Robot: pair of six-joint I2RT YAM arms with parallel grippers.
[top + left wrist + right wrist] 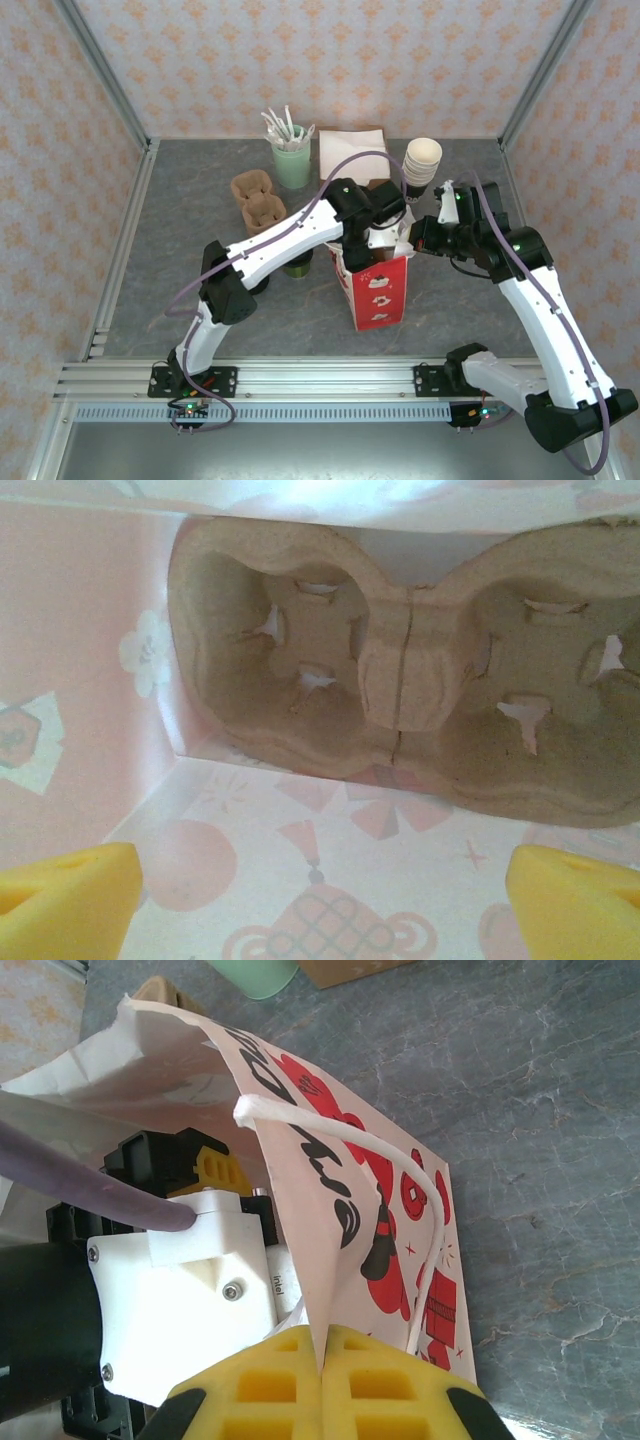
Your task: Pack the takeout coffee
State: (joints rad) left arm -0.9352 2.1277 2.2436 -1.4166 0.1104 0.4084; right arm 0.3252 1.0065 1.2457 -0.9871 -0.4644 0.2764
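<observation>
Pinching the bag (330, 1160) rim, your right claw (322, 1360) holds the mouth open so the left claw (320, 900), spread wide, reaches the carrier (400, 680) inside. The cup (297, 267) stands on the surface (180, 250) beside the bag, not yet packed.

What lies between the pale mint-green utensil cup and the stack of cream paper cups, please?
A flat brown cardboard box with a white top, in the top view.

"intel", apparently, on the white camera mount (185, 1305); bag (335, 1175) lettering illegible
</observation>
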